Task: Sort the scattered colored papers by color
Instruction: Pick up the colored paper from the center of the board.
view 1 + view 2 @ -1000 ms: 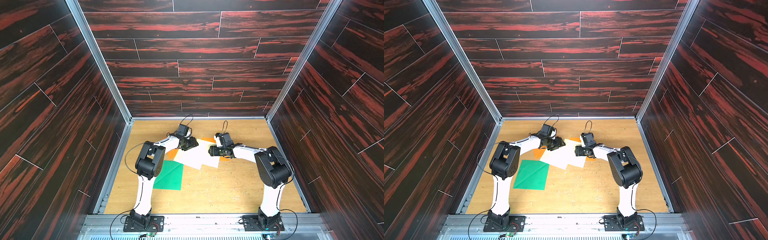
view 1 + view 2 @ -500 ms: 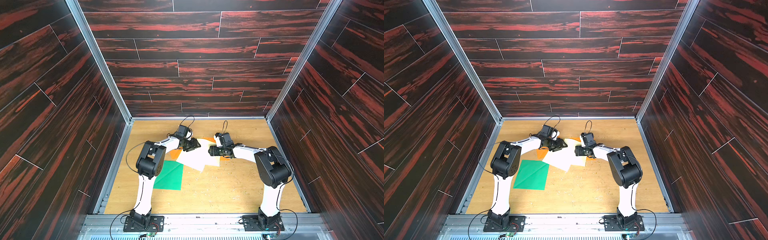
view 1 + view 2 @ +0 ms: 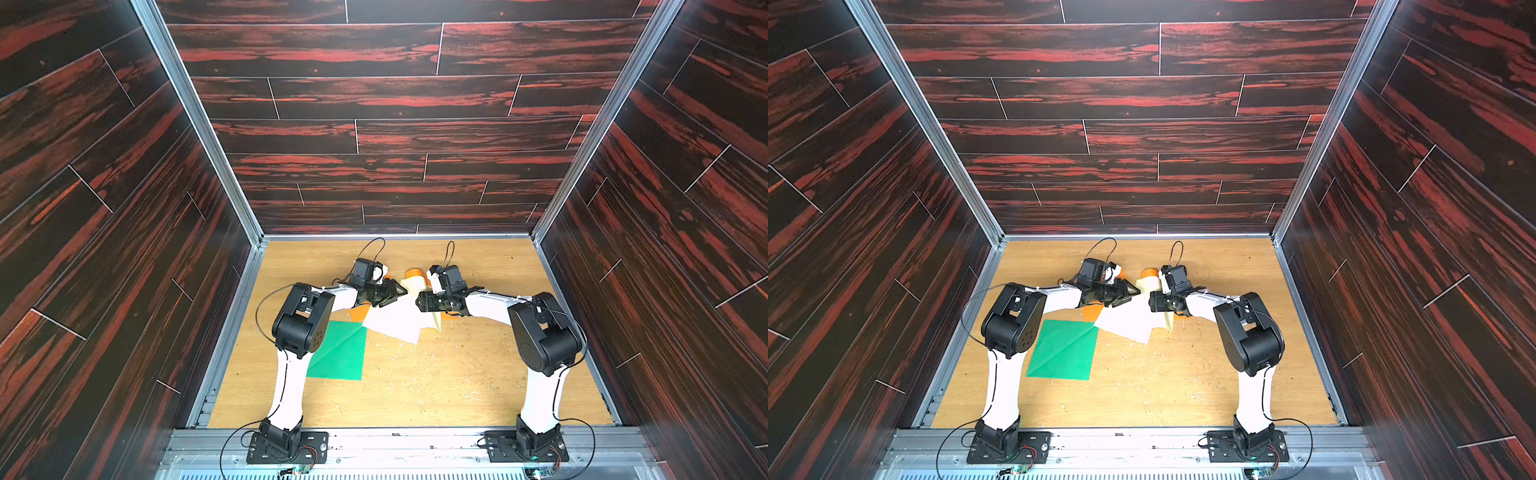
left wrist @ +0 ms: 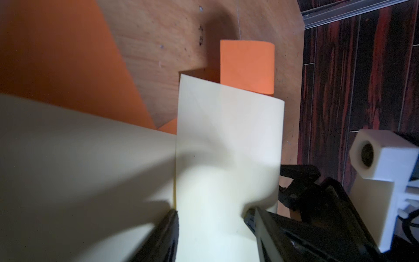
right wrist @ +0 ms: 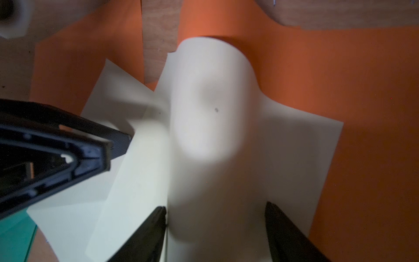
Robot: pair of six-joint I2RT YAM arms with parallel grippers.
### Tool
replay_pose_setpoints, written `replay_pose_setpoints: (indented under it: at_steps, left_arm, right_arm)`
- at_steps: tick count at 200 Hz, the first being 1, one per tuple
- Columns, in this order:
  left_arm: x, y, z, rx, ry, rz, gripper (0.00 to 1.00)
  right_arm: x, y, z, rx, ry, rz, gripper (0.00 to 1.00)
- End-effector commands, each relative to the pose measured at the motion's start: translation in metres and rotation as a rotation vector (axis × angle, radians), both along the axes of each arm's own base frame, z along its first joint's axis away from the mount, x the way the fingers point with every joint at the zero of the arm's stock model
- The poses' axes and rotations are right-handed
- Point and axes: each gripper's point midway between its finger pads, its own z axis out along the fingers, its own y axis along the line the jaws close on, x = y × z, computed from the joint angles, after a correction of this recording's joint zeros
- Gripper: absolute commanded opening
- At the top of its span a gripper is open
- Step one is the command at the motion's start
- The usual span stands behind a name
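Our left gripper (image 3: pixel 402 290) and right gripper (image 3: pixel 418 301) face each other over the pile toward the far edge of the bench (image 3: pixel 415 395). Each has its jaws parted astride bowed thin cream paper sheets (image 4: pixel 226 136) lying just ahead, and we cannot tell whether either grips. Both are equally near. We count about three cream, at least two orange paper sheets (image 3: pixel 359 311), and one green paper sheet (image 3: pixel 338 353).

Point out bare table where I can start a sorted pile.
Bare table: the wide near patch between the green paper and the right arm; the far strip along the back wall. Crowded: centre, where left hand and right hand meet over overlapping cream papers and orange papers.
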Motion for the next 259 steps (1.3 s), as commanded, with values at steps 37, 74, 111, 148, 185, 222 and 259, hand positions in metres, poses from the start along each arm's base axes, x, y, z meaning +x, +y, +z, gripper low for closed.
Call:
replay_pose_setpoints:
  at_steps: [37, 74, 111, 148, 185, 222, 259]
  left_arm:
    - [0.008, -0.006, 0.066, -0.183, -0.123, 0.009, 0.58]
    - [0.006, -0.002, 0.057, -0.131, -0.099, 0.001, 0.58]
    - [0.000, 0.012, 0.022, 0.026, -0.036, 0.008, 0.58]
    - [-0.003, 0.020, 0.006, 0.105, -0.011, 0.009, 0.58]
    - [-0.005, 0.014, 0.005, 0.080, 0.003, -0.022, 0.58]
    - [0.000, 0.006, 0.017, -0.017, -0.026, -0.001, 0.58]
    - [0.005, 0.001, 0.033, -0.114, -0.071, 0.029, 0.58]
  right_arm:
    - [-0.020, -0.004, -0.034, -0.029, 0.113, 0.017, 0.73]
    - [-0.019, -0.002, -0.033, -0.026, 0.113, 0.023, 0.73]
    - [-0.019, -0.002, -0.034, -0.027, 0.115, 0.025, 0.73]
    - [-0.020, -0.001, -0.035, -0.024, 0.119, 0.031, 0.73]
    - [-0.019, 0.000, -0.037, -0.022, 0.122, 0.033, 0.73]
    - [-0.021, 0.001, -0.041, -0.018, 0.132, 0.039, 0.73]
    - [-0.021, 0.001, -0.041, -0.016, 0.133, 0.041, 0.73]
